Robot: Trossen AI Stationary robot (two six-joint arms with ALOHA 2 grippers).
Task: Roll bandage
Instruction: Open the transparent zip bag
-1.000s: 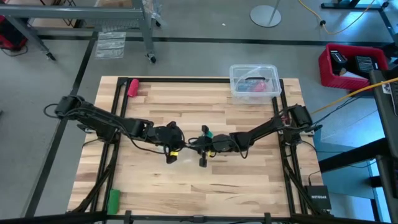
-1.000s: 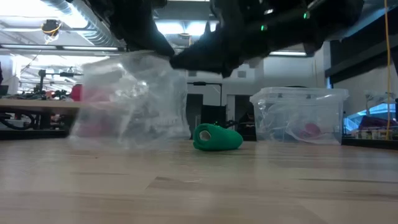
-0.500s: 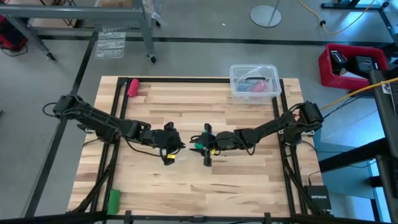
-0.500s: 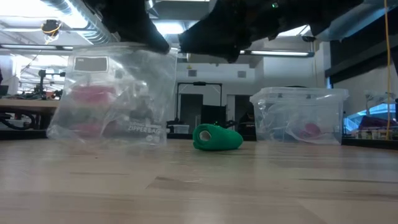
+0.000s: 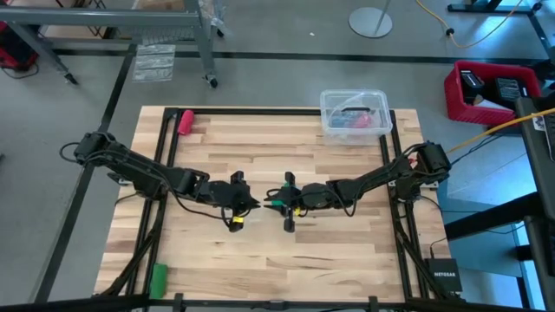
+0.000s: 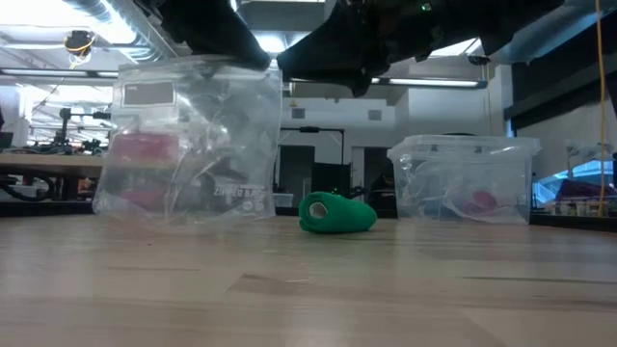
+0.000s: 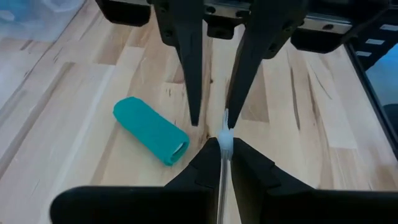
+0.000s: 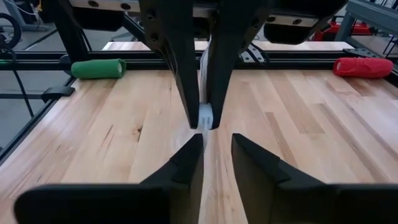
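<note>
At mid-table, the left gripper (image 5: 235,208) pinches a clear zipper bag (image 6: 193,145) by its top edge, facing the right gripper (image 5: 285,208), jaws narrowly parted, beside the rolled teal bandage (image 6: 336,213).

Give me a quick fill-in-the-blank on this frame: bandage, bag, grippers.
1. The bandage lies on the table as a ____, not a flat strip.
2. The left gripper is ____ on the zipper bag.
3. In the high view, the pink-red roll lies at the table's top-____ corner.

Missing words: roll; shut; left.
</note>
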